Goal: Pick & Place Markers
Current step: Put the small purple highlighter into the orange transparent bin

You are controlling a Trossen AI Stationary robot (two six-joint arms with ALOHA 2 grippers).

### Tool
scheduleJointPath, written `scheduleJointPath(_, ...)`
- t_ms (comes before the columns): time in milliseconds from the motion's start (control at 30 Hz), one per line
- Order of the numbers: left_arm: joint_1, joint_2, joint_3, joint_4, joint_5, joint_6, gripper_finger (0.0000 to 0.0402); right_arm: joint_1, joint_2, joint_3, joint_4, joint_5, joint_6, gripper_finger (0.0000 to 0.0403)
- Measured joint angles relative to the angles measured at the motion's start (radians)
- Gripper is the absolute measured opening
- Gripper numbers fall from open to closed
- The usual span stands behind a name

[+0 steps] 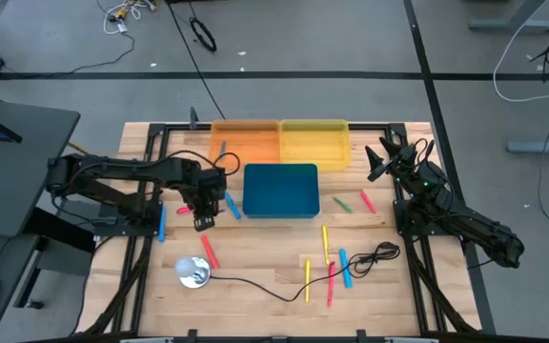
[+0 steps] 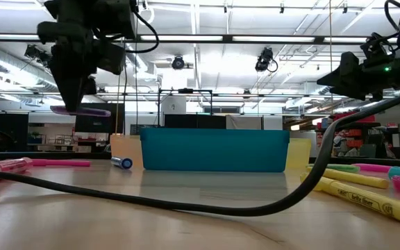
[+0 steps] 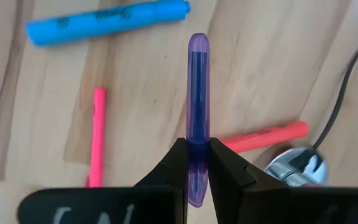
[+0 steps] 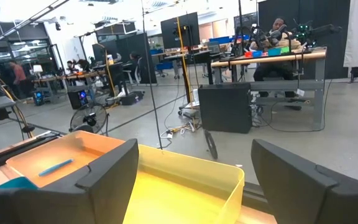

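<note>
Left gripper [image 3: 197,163]: fingers clamped on a purple marker [image 3: 197,93] near one end, so most of its length sticks out level beyond the tips; held clear above the table, left of the blue bin [image 1: 280,191], probably lifted for carrying to a bin

Beneath it on the wood: a blue marker [image 3: 107,23], a thin pink marker [image 3: 97,134], a red marker [image 3: 266,137], and a shiny round object [image 3: 297,165] beside the black cable [image 1: 284,286]

Right gripper [image 4: 191,180]: fingers spread wide, nothing between them, waiting right of the blue bin and facing the yellow bin [image 4: 185,186]

Orange bin [image 1: 246,143]: behind the blue bin, already holding one blue marker

Other markers [image 1: 330,262]: scattered in front and to the right of the blue bin, not yet collected
</note>
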State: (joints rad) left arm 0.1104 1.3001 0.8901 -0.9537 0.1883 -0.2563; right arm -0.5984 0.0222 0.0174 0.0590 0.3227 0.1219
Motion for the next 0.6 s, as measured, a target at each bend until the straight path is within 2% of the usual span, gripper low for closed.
scheduleJointPath(300, 0.0, -0.027, 0.0, -0.001, -0.016, -0.356, 0.004, 0.0, 0.0, 0.0, 0.0, 0.0, 0.0, 0.0314)
scheduleJointPath(600, 0.013, -0.026, 0.028, -0.002, -0.117, -0.678, 0.004, 0.0, 0.0, 0.0, 0.0, 0.0, 0.0, 0.0314)
